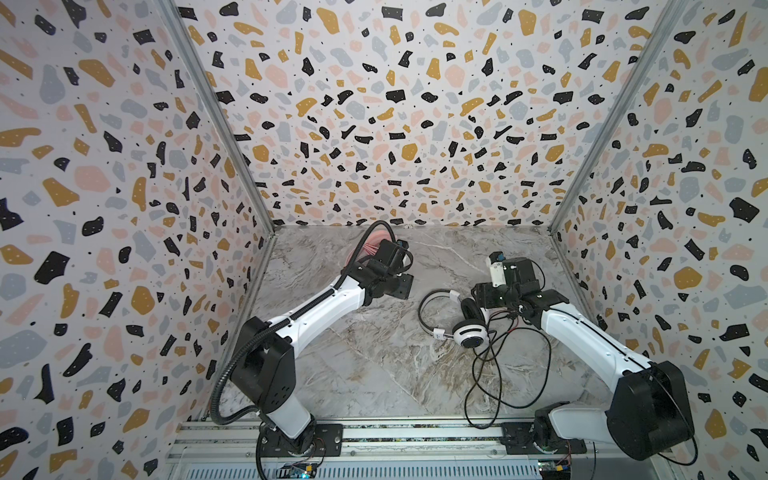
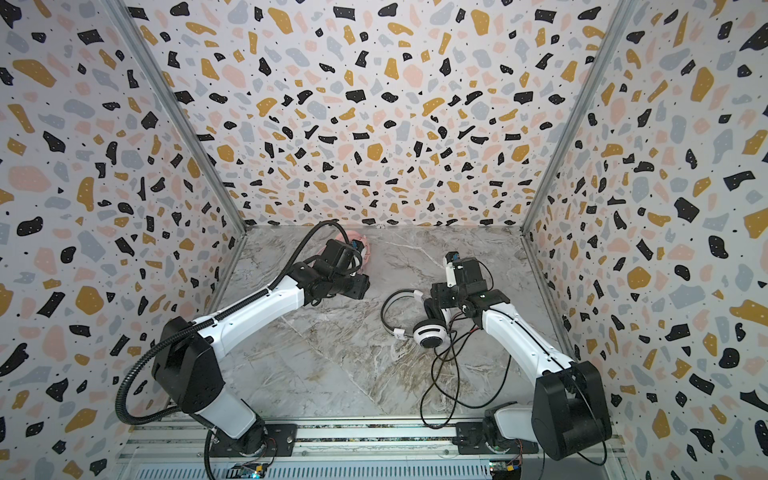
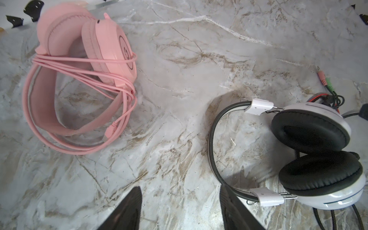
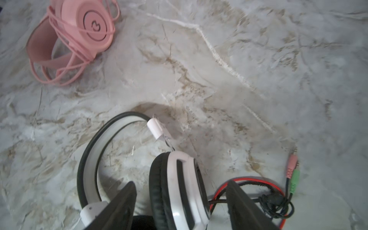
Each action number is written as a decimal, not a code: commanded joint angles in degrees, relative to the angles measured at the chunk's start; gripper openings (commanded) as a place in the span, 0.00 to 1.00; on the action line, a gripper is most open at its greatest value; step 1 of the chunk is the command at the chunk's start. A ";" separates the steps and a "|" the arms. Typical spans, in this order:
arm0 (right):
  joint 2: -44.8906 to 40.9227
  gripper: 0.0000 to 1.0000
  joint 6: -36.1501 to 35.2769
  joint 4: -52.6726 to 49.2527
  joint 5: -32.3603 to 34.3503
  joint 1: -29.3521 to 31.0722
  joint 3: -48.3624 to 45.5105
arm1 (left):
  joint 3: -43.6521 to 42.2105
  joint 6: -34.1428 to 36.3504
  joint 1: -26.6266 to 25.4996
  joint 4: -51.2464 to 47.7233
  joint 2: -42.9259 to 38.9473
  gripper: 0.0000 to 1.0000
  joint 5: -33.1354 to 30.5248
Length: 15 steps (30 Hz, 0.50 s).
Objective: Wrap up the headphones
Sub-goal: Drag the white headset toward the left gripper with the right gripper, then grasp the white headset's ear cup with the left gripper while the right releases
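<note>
We see the pink headset lying far-left on the marble table, near the back wall. Its pink cable is wound in several turns across band and cup. In both top views the left arm's wrist hides most of it.

The left gripper hovers over bare table just right of the pink headset. Its fingers are well apart and it holds nothing.

The white-and-black headset lies centre-right on its side, band curving left and black pads facing each other. Its black cable is loose: a tangle by the cup, and loops trailing to the near edge. The pink and green plugs lie on the table to its right.

The right gripper is spread wide, hovering above the far ear cup. The cup is not yet between its fingers, so there is no grip.
</note>
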 commanded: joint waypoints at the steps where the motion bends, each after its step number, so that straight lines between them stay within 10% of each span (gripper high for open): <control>1: 2.91 0.80 -2.83 -3.15 -4.16 0.33 1.86 | -0.31 0.44 0.52 1.76 0.06 0.63 1.89; 11: 14.11 0.79 -3.97 -4.65 -0.53 2.35 4.13 | -1.66 0.86 0.94 1.54 -0.74 0.63 1.18; 15: 15.39 0.47 -4.09 -5.19 1.54 2.52 4.34 | -2.18 0.51 1.10 2.23 -0.61 0.64 1.46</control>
